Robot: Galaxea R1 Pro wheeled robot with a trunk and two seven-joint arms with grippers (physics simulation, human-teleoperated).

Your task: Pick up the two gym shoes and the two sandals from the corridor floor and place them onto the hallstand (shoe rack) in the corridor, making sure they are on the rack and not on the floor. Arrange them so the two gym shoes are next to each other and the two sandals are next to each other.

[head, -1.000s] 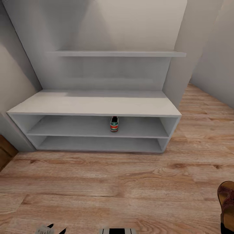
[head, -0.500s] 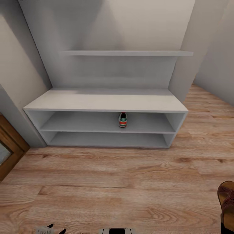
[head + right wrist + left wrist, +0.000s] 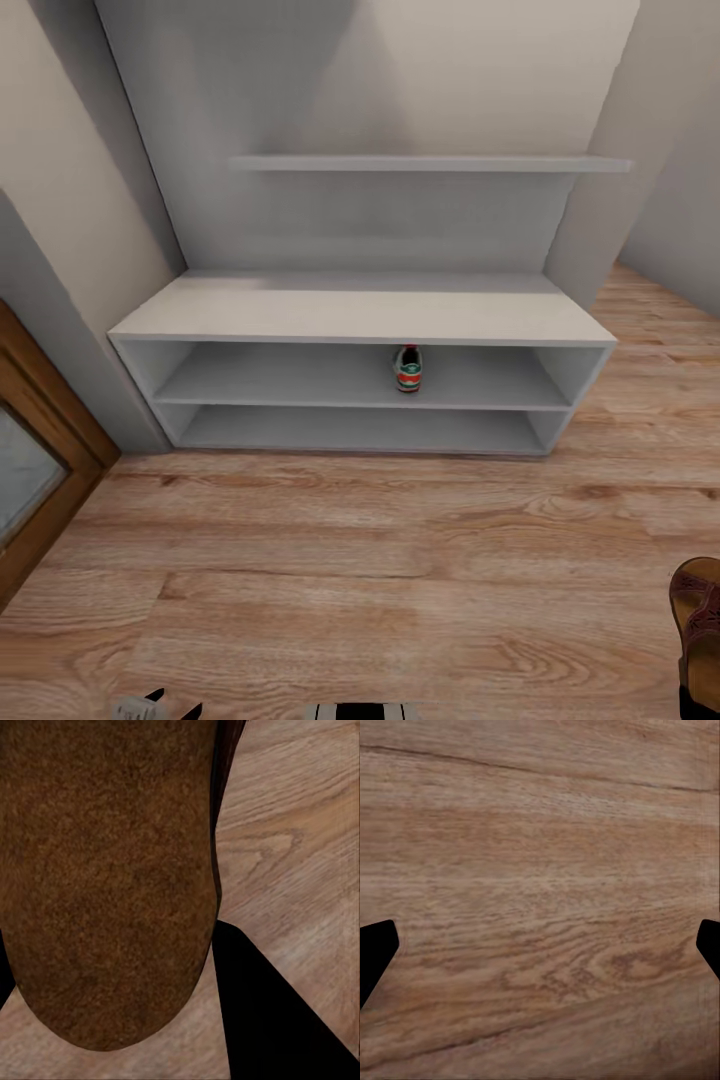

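Observation:
The pale grey hallstand point(image 3: 360, 318) stands against the wall ahead. One gym shoe point(image 3: 407, 369) sits heel-out on its upper open shelf, right of the middle. A brown sandal point(image 3: 698, 612) hangs over the corridor floor point(image 3: 380, 590) at the lower right edge of the head view. In the right wrist view the sandal point(image 3: 105, 877) is very close, with a black finger point(image 3: 262, 1012) against its side, so my right gripper is shut on it. My left gripper point(image 3: 540, 945) is open over bare planks, and its tips point(image 3: 165, 706) show at the bottom edge of the head view.
A wall shelf point(image 3: 430, 163) hangs above the bench top. A brown wooden door frame point(image 3: 45, 440) with a glass pane stands at the left beside the hallstand. Wood floor stretches between me and the hallstand and runs on past its right end.
The whole head view has shifted, so the camera moved: the hallstand now sits further right in the picture and more of the door frame has come into view. The sandal keeps its place at the lower right.

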